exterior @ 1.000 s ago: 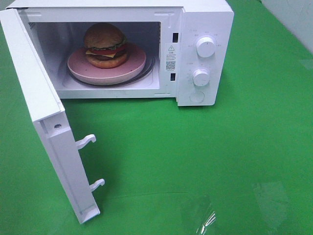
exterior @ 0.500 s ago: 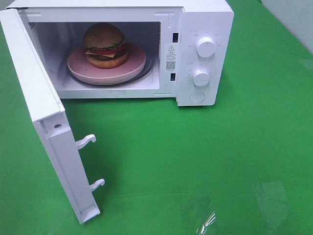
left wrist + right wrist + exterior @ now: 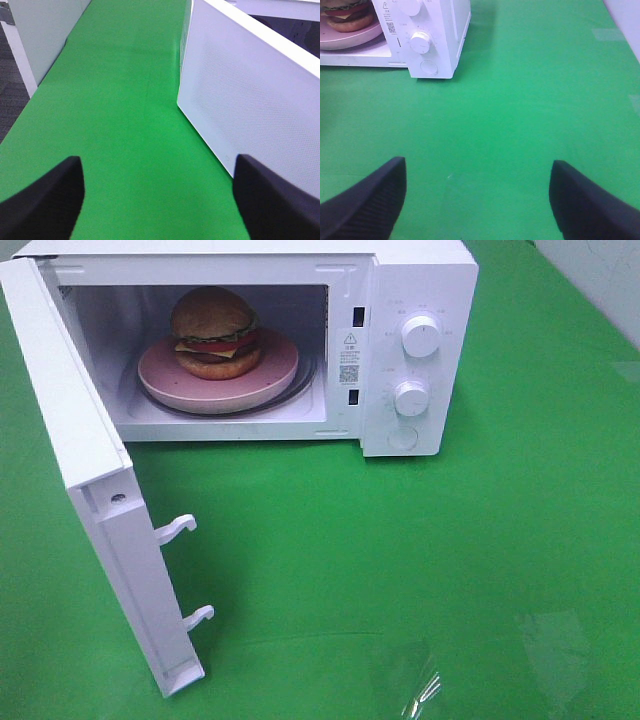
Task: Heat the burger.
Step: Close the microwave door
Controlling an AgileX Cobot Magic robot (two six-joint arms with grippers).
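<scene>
Green cloth (image 3: 420, 570), door (image 3: 250, 95) open beside our left gripper (image 3: 157, 167)
We are holding both grippers wide and empty; the left, just beside the door's outer face, is nearer for shutting it, the right gripper (image 3: 477, 167) facing the knobs (image 3: 420, 42). Farther in, the burger (image 3: 213, 332) is sitting on its plate (image 3: 285, 375) inside the microwave (image 3: 425, 280), whole only in the high view.

matte black, tapered gripper fingers (image 3: 365, 200)
</scene>
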